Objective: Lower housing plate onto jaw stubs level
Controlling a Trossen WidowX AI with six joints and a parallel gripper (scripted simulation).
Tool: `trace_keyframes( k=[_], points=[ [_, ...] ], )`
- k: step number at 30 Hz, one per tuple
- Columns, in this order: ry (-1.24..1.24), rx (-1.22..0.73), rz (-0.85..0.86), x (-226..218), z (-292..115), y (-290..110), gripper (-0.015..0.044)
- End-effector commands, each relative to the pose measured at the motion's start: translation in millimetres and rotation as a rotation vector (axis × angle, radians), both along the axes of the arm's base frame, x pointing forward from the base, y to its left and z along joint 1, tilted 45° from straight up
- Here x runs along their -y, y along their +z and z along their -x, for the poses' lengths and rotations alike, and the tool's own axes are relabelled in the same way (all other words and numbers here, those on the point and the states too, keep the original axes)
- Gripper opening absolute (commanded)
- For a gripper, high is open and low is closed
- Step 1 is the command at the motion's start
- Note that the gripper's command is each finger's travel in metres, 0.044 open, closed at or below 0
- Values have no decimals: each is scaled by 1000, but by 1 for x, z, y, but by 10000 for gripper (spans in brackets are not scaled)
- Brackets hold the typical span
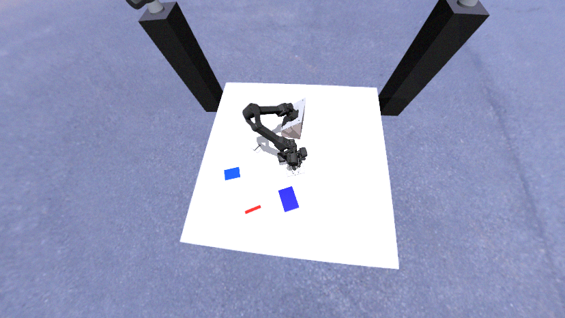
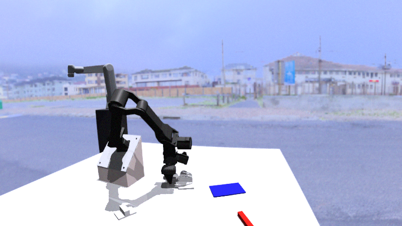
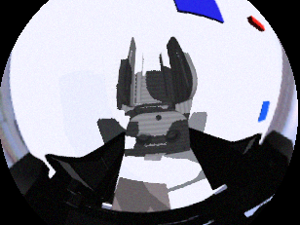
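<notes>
My gripper (image 1: 293, 167) (image 2: 169, 182) (image 3: 155, 132) points down low over the fixture and is shut on the housing plate (image 3: 157, 127), a grey plate with dark holes. The fingers stand wide, one at each side of it. The two jaws stick out side by side beyond the plate in the wrist view, the left jaw (image 3: 125, 84) and the right jaw (image 3: 181, 72). The fixture's thin base (image 2: 187, 188) lies on the table under them. The pins and stubs are hidden under the plate and fingers. Whether the plate touches the stubs or is quite level I cannot tell.
A dark blue pad (image 1: 288, 198) (image 2: 227, 189) (image 3: 201, 8) lies in front of the fixture. A lighter blue pad (image 1: 232, 173) (image 3: 263, 111), a red bar (image 1: 252, 209) (image 2: 245, 218) (image 3: 256, 23) and a small white bracket (image 1: 257, 148) (image 2: 125, 211) are off to one side. The arm's wedge-shaped mount (image 1: 292, 131) (image 2: 135, 171) stands behind.
</notes>
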State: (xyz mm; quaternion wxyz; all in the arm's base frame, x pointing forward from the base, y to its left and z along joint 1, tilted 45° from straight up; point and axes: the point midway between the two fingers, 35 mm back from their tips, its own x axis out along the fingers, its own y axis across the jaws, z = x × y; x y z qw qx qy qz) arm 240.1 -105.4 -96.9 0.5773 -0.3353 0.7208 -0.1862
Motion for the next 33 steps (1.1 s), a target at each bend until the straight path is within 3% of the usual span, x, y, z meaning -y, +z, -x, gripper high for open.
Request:
trace_keyframes(
  k=[1, 33],
  points=[
    [4, -2, 4, 1, 0, 0, 351],
    [6, -4, 4, 6, 1, -5, 351]
  ],
)
